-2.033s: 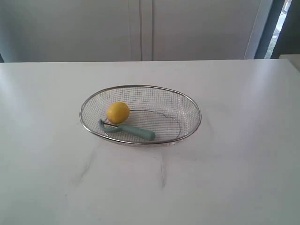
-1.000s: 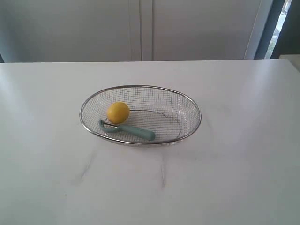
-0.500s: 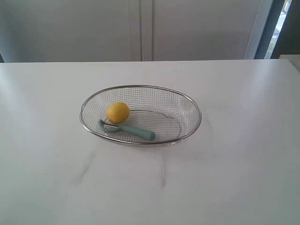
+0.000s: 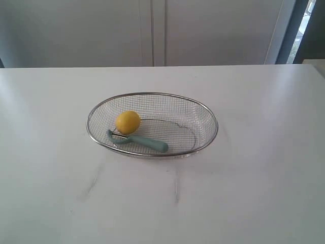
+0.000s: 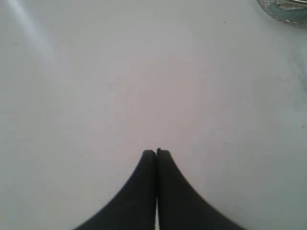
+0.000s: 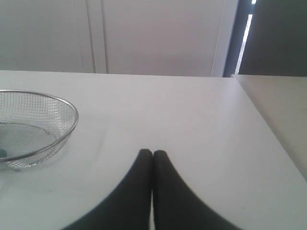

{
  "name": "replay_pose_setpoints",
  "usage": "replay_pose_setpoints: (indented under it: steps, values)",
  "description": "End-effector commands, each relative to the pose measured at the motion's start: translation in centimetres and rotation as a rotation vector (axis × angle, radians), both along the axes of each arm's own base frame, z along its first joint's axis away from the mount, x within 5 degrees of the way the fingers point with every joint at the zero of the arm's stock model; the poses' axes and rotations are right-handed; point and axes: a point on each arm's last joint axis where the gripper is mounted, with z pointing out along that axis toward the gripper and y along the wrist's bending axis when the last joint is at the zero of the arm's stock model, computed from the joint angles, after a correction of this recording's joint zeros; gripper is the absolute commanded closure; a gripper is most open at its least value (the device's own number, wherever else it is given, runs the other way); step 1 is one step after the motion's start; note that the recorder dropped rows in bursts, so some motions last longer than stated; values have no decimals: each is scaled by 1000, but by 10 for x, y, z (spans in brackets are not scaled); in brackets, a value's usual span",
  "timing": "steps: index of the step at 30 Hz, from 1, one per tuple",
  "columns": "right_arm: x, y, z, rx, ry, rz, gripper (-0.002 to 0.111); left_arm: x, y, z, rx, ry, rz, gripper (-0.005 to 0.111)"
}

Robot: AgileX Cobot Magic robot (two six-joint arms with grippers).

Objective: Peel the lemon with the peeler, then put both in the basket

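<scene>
The yellow lemon [image 4: 127,122] lies inside the wire-mesh basket [image 4: 205,114] at its left end. The teal-handled peeler [image 4: 142,142] lies in the basket too, just in front of the lemon, its blade head pointing left. Neither arm shows in the exterior view. My left gripper [image 5: 156,152] is shut with nothing between its fingers, over bare white table; a bit of the basket [image 5: 283,12] shows at the frame's corner. My right gripper [image 6: 153,152] is also shut and empty, with the basket [image 6: 67,124] off to one side of it.
The white table [image 4: 254,193] spreads wide around the basket. A pale cabinet wall [image 4: 152,30] stands behind the table's far edge. In the right wrist view the table's side edge [image 6: 268,124] runs close by, with a dark opening [image 6: 273,38] beyond it.
</scene>
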Motion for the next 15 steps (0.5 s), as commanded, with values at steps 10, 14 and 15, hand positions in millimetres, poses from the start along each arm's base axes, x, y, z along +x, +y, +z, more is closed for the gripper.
replay_pose_setpoints:
  steps: [10, 14, 15]
  values:
    - [11, -1, -32, -22, 8, -12, 108, -1, 0, -5, -13, 23, 2, 107]
    - [11, -1, -32, -27, 8, -13, 108, -1, 0, -5, -13, 23, 2, 107]
    - [12, -1, -34, -27, 12, -13, 108, -1, 0, -5, -13, 23, 2, 107]
